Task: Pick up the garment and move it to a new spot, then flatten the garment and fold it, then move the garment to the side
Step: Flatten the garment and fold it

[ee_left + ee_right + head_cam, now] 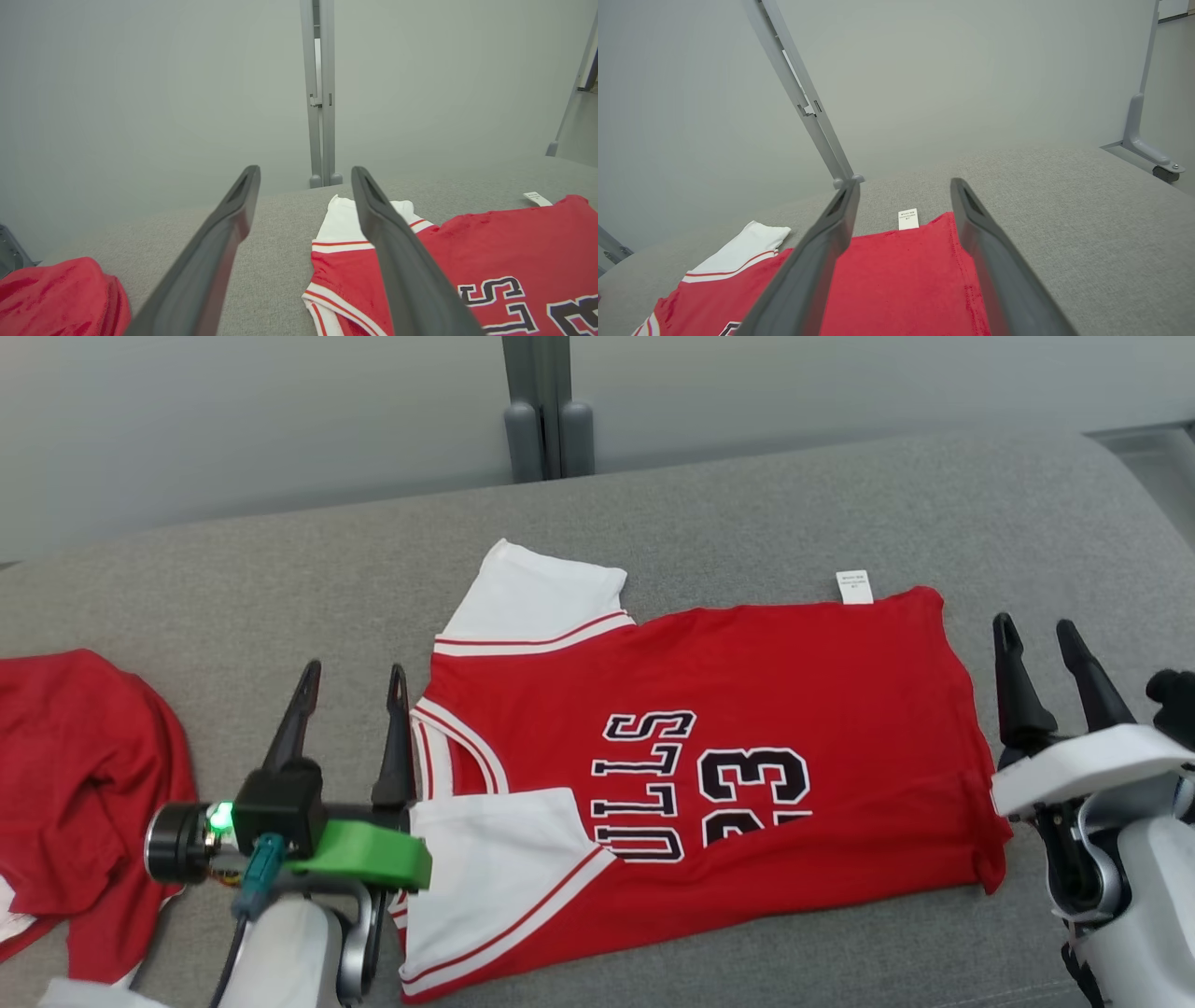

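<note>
- The grey fabric tabletop runs on past both claws, leaving room to work.
- The garment, a red jersey, lies flat between the claws. Its collar is just beside the left claw and its hem just beside the right claw.
- A second red cloth lies bunched beyond the left claw's outer side.
- Both claws are spread and empty.
- The lettering is cut off along the near edge, so one fold seems made. The next pinch should probably catch both layers and lift evenly.
- A white label pokes out ahead of the right claw's tips.
</note>
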`<state>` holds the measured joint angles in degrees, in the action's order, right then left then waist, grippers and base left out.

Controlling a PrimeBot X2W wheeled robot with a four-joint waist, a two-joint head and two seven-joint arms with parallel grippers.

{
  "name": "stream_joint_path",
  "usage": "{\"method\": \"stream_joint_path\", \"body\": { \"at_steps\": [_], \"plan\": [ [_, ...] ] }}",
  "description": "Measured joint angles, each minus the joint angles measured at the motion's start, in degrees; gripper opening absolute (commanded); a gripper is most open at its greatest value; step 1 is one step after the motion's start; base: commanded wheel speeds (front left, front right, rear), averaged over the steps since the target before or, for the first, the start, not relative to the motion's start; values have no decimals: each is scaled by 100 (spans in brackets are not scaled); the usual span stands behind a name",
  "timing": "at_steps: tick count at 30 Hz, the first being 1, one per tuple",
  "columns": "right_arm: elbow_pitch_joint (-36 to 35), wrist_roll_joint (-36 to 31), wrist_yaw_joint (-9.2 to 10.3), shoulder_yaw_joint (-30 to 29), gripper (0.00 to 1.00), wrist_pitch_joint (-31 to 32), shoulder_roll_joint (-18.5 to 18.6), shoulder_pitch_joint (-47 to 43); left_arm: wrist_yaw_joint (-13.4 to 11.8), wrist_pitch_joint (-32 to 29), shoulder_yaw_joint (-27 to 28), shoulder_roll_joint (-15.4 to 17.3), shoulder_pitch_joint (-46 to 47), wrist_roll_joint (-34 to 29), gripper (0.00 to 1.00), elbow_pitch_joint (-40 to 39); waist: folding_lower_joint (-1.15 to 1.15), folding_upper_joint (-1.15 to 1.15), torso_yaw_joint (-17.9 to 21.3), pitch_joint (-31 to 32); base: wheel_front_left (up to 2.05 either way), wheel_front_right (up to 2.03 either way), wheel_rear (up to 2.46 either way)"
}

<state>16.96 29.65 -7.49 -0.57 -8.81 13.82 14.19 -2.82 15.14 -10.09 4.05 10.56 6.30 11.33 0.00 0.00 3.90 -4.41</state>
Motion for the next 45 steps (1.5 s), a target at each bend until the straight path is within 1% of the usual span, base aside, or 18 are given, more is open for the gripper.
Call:
{"method": "stream_joint_path", "body": {
  "at_steps": [2,4,8,9,11,13,16,19,23,26,32,36,40,45],
  "plan": [
    [-124,-98,0,66,100,114,-34,202,126,-11,-29,71,427,-10,100,337,0,0,60,-157,0,0,0],
    [-194,-157,0,160,100,211,-57,393,267,-212,-103,191,860,-80,100,645,0,0,126,-300,0,0,0],
    [-289,-215,0,403,100,356,-53,895,645,-901,-246,318,1994,-52,100,1165,0,0,290,-615,0,0,0],
    [-307,-211,0,460,100,386,-53,1028,749,-1103,-348,411,2315,-108,100,1307,0,0,338,-704,0,0,0],
    [-310,-169,1,555,100,435,-58,1250,866,-1485,-436,504,2839,-85,100,1595,0,0,425,-860,0,0,0],
    [-287,-73,0,714,100,483,-110,1513,980,-1882,-670,702,3321,-62,100,1894,1,0,557,-1010,0,0,0],
    [-215,3,0,918,100,526,-60,1861,1013,-2341,-921,909,3990,178,100,2250,1,0,749,-1221,0,0,0],
    [-109,96,0,1079,100,487,8,2214,1023,-2859,-1505,1163,4540,660,100,2569,1,0,923,-1457,0,0,0],
    [42,313,0,1256,100,431,26,2565,1023,-3461,-2057,1574,5142,1291,100,2906,1,0,1162,-1755,0,0,0],
    [140,381,0,1410,100,337,69,2767,1023,-3706,-2476,1850,5511,1567,100,3106,1,0,1337,-1970,0,0,0],
    [321,502,0,1719,100,186,113,3009,1023,-4312,-3065,2209,5818,2123,100,3518,1,0,1648,-2274,0,0,0],
    [479,557,0,1858,100,83,183,3110,1024,-4573,-3378,2369,5904,2414,100,3628,1,0,1808,-2424,0,0,0],
    [611,615,0,1929,100,2,237,3194,1024,-4608,-3531,2497,6005,2651,100,3671,0,0,1901,-2506,0,0,0],
    [753,657,0,2024,100,-79,269,3222,1021,-4592,-3749,2528,6056,2867,100,3715,0,0,1910,-2514,0,0,0]
  ]
}}
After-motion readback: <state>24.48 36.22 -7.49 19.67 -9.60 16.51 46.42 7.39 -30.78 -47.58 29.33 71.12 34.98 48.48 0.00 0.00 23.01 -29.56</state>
